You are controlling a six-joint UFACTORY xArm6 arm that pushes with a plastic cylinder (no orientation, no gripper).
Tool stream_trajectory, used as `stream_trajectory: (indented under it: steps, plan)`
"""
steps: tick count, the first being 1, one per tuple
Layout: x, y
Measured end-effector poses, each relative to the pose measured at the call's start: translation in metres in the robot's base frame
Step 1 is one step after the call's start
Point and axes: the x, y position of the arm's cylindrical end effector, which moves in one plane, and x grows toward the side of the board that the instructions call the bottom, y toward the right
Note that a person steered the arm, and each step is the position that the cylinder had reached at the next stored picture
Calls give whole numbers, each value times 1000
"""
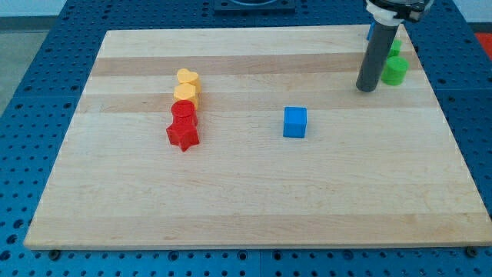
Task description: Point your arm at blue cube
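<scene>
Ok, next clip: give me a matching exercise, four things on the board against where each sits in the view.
Things:
1. blue cube
2. green cylinder
3. red star block
4. my tip

Places:
A. left group, bottom end of the column, below the yellow blocks
B. top right, just right of the rod
C. near the board's middle, alone
D. up and to the right of the blue cube, apart from it

Pairs: 1-C, 2-B, 3-A, 4-D

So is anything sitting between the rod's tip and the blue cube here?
Nothing visible. My tip stands toward the view's upper right, and the blue cube lies down and to the view's left of it, with only bare board between. The green blocks sit on the tip's far side, at the view's right.
</scene>
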Motion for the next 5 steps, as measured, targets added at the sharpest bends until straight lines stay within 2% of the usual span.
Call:
stream_trajectory:
  steps: [2,4,5]
  plan:
    - [-21,-13]
    - [-13,-103]
    - [11,-139]
